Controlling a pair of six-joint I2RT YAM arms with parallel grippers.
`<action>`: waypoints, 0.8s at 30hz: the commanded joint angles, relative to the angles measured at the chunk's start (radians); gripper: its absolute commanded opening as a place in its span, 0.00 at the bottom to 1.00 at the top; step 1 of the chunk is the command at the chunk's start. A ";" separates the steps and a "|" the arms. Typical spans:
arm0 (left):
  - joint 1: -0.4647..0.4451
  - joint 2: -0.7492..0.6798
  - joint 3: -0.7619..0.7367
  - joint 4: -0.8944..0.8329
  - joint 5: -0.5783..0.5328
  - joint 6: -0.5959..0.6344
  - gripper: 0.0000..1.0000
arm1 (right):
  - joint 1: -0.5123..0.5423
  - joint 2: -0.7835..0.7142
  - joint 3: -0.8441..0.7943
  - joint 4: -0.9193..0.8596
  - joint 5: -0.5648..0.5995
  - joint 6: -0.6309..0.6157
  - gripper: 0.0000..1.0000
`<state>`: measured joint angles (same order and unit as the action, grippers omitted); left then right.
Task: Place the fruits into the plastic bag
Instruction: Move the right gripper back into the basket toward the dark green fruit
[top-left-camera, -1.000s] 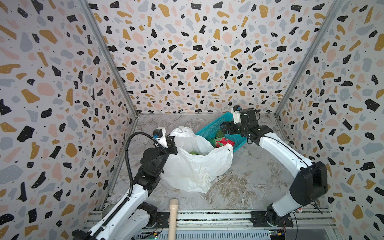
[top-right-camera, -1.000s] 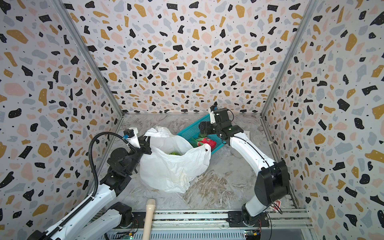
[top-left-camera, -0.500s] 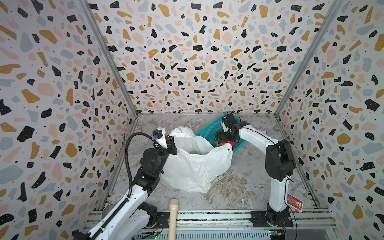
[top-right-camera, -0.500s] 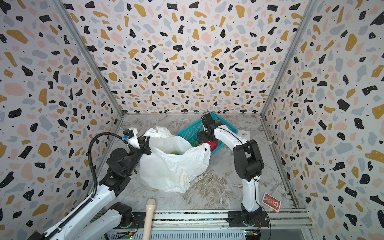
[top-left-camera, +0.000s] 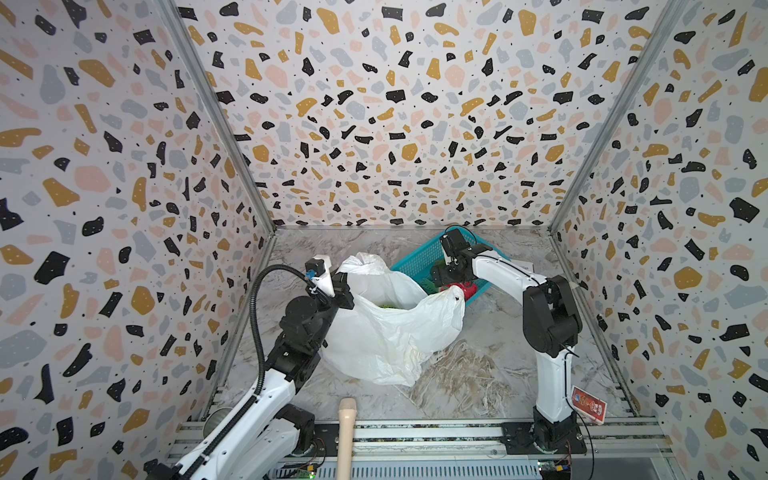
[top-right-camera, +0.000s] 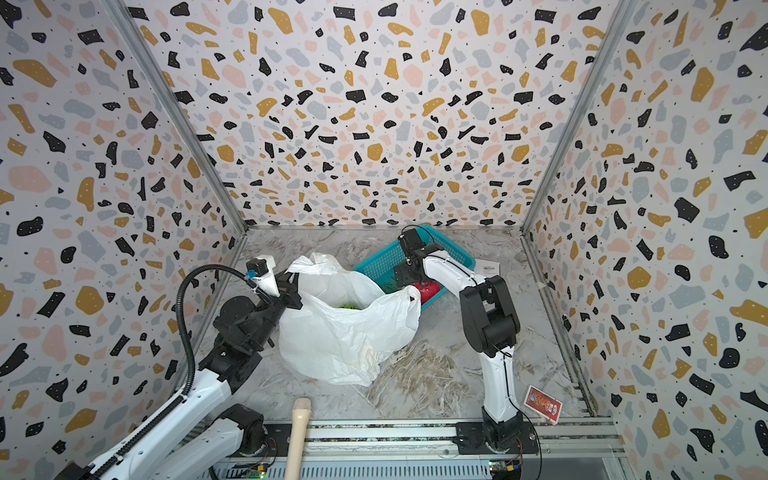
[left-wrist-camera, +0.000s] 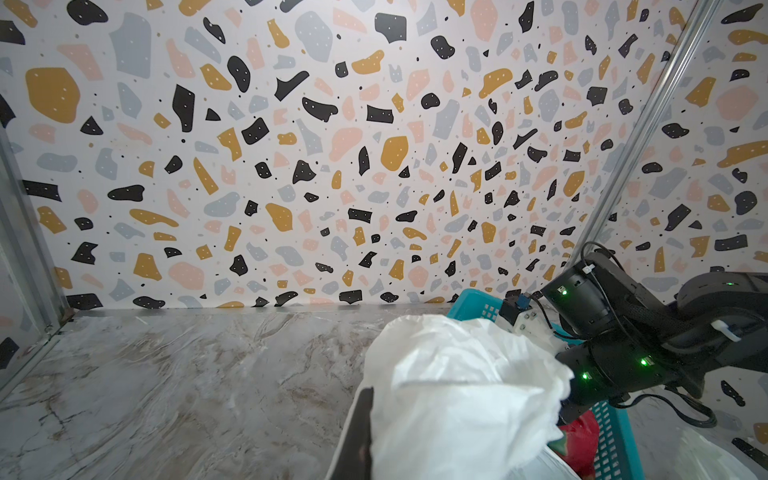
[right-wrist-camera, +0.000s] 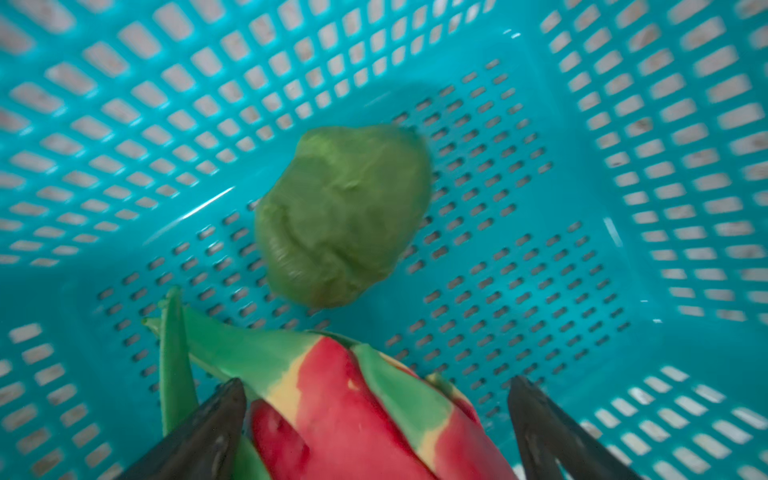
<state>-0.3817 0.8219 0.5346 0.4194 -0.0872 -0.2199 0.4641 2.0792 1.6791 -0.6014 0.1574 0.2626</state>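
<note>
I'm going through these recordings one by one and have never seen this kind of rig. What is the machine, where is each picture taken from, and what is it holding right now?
The machine is a pair of white robot arms mounted at the near edge of a marble table. Each arm ends in a two-finger gripper. Two pictures come from one overhead camera pair and show the whole scene. The other two come from cameras on the wrists.

The left gripper is shut on the rim of the plastic bag, holding its mouth up. Something green lies inside.

The right gripper is open inside the teal basket. Its fingers sit either side of the dragon fruit and have not yet closed on it. A green fruit lies on the basket floor beside it.
</note>
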 joint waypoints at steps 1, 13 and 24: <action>0.004 0.003 0.022 0.033 0.003 0.023 0.00 | -0.086 0.031 0.059 -0.077 0.056 0.033 0.97; 0.004 -0.007 0.032 0.036 -0.040 0.020 0.00 | -0.195 -0.024 -0.020 -0.040 -0.083 0.075 0.97; 0.004 -0.003 0.033 0.055 -0.111 0.015 0.00 | -0.284 -0.334 -0.516 0.113 -0.117 0.264 0.98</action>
<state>-0.3817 0.8249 0.5358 0.4213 -0.1604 -0.2195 0.2211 1.8130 1.2488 -0.4480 0.0391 0.4522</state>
